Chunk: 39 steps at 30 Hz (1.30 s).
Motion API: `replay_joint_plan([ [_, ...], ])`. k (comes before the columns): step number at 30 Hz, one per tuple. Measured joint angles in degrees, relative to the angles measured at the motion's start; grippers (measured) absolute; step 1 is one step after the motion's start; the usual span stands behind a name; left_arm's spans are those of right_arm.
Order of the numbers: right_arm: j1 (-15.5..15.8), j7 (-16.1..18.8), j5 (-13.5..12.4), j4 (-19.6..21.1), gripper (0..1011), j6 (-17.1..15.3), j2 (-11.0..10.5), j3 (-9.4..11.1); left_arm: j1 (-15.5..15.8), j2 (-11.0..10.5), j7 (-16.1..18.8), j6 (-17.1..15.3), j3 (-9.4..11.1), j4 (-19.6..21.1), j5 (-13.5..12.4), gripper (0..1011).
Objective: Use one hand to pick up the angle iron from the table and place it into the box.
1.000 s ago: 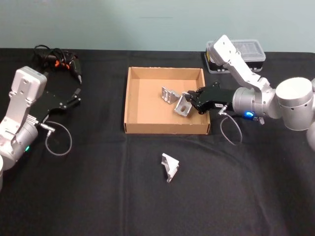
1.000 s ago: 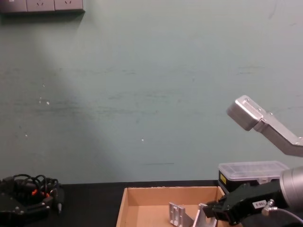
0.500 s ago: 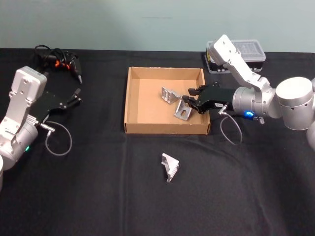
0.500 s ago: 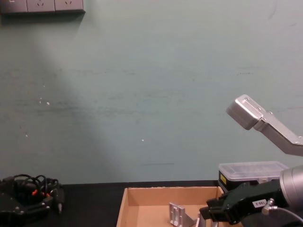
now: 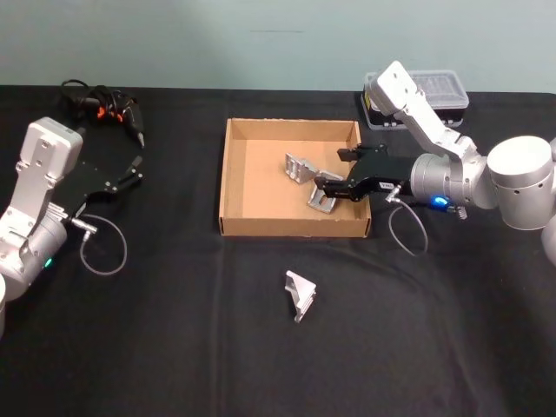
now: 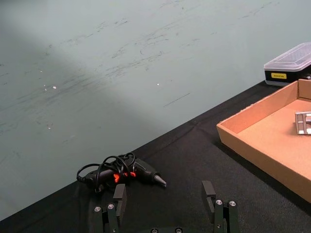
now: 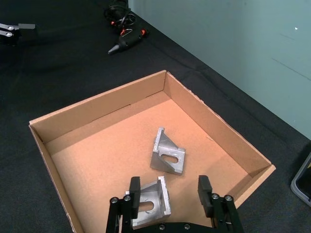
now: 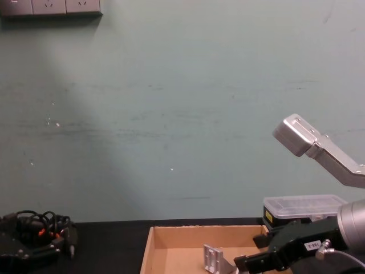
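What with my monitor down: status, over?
Right gripper open over iron lying in box. Left gripper open, parked left. Second iron in box, third iron on table. Nothing blocking it.

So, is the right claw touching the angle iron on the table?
Apart. Head view: the right claw is open over the box; the angle iron lies on the table before it.

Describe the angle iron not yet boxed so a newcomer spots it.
Find the tan cardboard box mid-table. In front of its near wall, toward the robot, one silver angle iron lies on the black table. Two other angle irons lie inside the box by the open right pincer; this one lies outside.
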<state>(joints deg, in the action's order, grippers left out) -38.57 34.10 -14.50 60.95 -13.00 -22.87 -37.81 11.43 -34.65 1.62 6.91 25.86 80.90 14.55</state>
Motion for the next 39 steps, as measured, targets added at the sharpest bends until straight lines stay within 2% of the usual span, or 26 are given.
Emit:
replay_joint_plan([
  [1, 0.00, 0.00, -0.01, 0.01, 775, -0.01, -0.01, 0.00, 0.00, 0.00, 0.00, 0.00, 0.00, 0.00, 0.00, 1011],
  [4, 0.00, 0.00, -0.02, 0.02, 829, -0.01, -0.02, 0.00, 0.00, 0.00, 0.00, 0.00, 0.00, 0.00, 0.00, 1011],
  [6, 1.09, 0.23, -0.34, 1.31, 915, 0.48, -0.41, 0.88, 0.00, 0.00, 0.00, 0.00, 0.00, 0.00, 0.00, 1011],
  [10, 2.53, 0.76, -1.03, 3.24, 991, 1.14, -1.12, 2.21, 0.00, 0.00, 0.00, 0.00, 0.00, 0.00, 0.00, 1011],
  [15, 6.12, 2.33, -3.59, 9.85, 1003, 2.52, -3.78, 4.79, 0.00, 0.00, 0.00, 0.00, 0.00, 0.00, 0.00, 1011],
  [16, 7.37, 2.98, -4.66, 12.27, 1002, 2.82, -4.74, 5.53, 0.00, 0.00, 0.00, 0.00, 0.00, 0.00, 0.00, 1011],
  [19, 9.12, 4.07, -6.19, 15.57, 1003, 3.47, -6.27, 6.32, 0.00, 0.00, 0.00, 0.00, 0.00, 0.00, 0.00, 1011],
  [21, 10.87, 5.55, -7.57, 18.69, 1003, 4.58, -8.14, 6.76, 0.00, 0.00, 0.00, 0.00, 0.00, 0.00, 0.00, 1011],
  [26, 14.35, 8.46, -9.39, 23.21, 1003, 6.67, -11.92, 6.67, 0.00, 0.00, 0.00, 0.00, 0.00, 0.00, 0.00, 1011],
  [27, 15.84, 9.35, -9.82, 24.55, 1003, 7.50, -13.28, 6.41, 0.00, 0.00, 0.00, 0.00, 0.00, 0.00, 0.00, 1011],
  [29, 17.56, 10.02, -10.28, 26.00, 1003, 8.45, -14.72, 6.10, 0.00, 0.00, 0.00, 0.00, 0.00, 0.00, 0.00, 1011],
  [30, 17.56, 10.02, -10.28, 26.00, 1003, 8.45, -14.72, 6.10, 0.00, 0.00, 0.00, 0.00, 0.00, 0.00, 0.00, 1011],
  [32, 19.98, 10.22, -10.69, 28.03, 1003, 9.14, -16.37, 5.48, 0.00, 0.00, 0.00, 0.00, 0.00, 0.00, 0.00, 1011],
  [39, 22.77, 10.02, -10.85, 30.46, 1003, 9.71, -17.73, 4.05, 0.00, 0.00, 0.00, 0.00, 0.00, 0.00, 0.00, 1011],
])
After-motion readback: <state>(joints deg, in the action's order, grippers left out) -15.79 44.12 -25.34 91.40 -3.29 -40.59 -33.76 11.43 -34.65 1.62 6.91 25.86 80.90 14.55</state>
